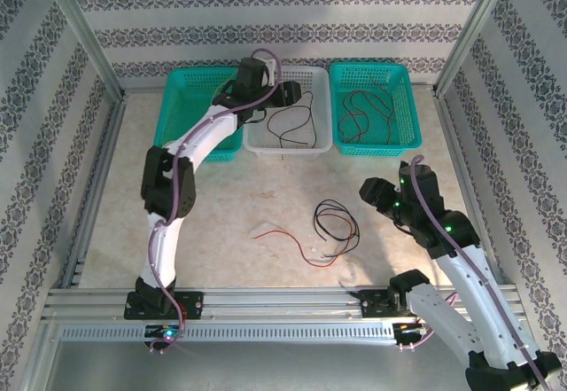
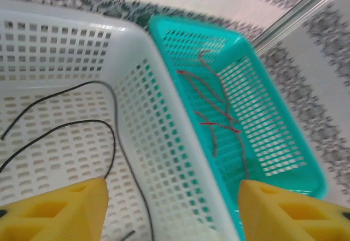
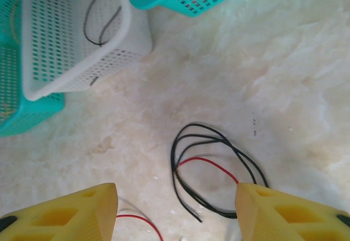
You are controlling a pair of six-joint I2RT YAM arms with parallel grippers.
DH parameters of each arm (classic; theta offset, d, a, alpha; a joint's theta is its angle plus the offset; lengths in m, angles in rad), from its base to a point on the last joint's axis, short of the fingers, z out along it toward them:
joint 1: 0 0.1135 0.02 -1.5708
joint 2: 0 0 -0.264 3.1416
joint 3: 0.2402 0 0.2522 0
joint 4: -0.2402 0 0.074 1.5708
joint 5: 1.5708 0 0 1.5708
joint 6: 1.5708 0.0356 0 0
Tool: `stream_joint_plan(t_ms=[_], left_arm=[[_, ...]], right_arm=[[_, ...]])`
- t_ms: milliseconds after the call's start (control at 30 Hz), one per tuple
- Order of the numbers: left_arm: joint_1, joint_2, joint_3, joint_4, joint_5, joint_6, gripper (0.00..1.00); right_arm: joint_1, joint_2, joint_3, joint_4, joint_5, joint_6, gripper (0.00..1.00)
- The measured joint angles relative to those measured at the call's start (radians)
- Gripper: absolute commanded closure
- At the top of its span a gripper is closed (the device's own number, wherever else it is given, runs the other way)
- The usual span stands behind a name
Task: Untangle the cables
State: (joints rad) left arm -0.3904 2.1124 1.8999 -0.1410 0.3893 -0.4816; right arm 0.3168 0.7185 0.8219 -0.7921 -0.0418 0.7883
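**A:** What sort of room is it?

**B:** A small cell. The walls [image 1: 266, 32] are papered in pale stripes with bands of grey ornament. Aluminium posts [image 1: 84, 32] stand at the corners. A slotted metal rail [image 1: 266, 307] runs along the near edge, and both arms are bolted to it.

**A:** And the counter?

**B:** The counter [image 1: 221, 205] is cream-coloured and marbled, with a few faint marks. Three perforated baskets stand side by side along its far edge. There is a left teal basket [image 1: 182, 107], a white basket [image 1: 288, 147] in the middle and a right teal basket [image 1: 376, 149].

**A:** Where are the cables?

**B:** They are spread about. A black coil [image 1: 335, 221] lies loose near the middle of the counter, and a red strand [image 3: 208, 164] crosses inside it. A red cable [image 1: 279, 234] lies just left of the coil. Two black cables lie in the white basket. Dark and red cables [image 1: 359, 116] lie in the right teal basket.

**A:** And the tools?

**B:** The left tool [image 2: 172, 197] hangs over the white basket with its yellow fingers apart and nothing between them. The right tool [image 3: 176, 197] hovers above the counter near the black coil. Its fingers are also spread, and it grips nothing.
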Motion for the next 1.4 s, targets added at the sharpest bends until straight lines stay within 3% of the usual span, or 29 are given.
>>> stream_joint_plan(t_ms=[300,467,700,767,900,1067,1200,1400], left_arm=[[0.000,-0.517,-0.475,0.170,0.113,-0.067,0.46],[-0.005,-0.712,-0.748,0.147,0.138,-0.081,0.50],[-0.035,-0.915,-0.988,0.099,0.134,-0.118,0.52],[-0.039,-0.948,-1.009,0.099,0.133,-0.129,0.52],[-0.045,-0.958,-1.020,0.101,0.133,-0.145,0.53],[-0.068,-0.938,-1.023,0.109,0.133,-0.163,0.53],[-0.094,-0.915,-1.023,0.123,0.133,-0.171,0.50],[-0.133,-0.878,-1.023,0.151,0.134,-0.176,0.44]], right_arm=[[0.130,0.163,-0.159,-0.002,0.036,-0.011,0.47],[0.166,0.286,-0.205,0.067,0.058,-0.016,0.51],[0.166,0.477,-0.207,0.184,0.080,-0.060,0.62],[0.166,0.528,-0.204,0.210,0.085,-0.073,0.69],[0.177,0.597,-0.194,0.235,0.105,-0.089,0.72],[0.210,0.625,-0.182,0.243,0.131,-0.096,0.98],[0.218,0.582,-0.166,0.232,0.147,-0.105,1.00],[0.223,0.390,-0.074,0.229,0.091,-0.112,1.00]])
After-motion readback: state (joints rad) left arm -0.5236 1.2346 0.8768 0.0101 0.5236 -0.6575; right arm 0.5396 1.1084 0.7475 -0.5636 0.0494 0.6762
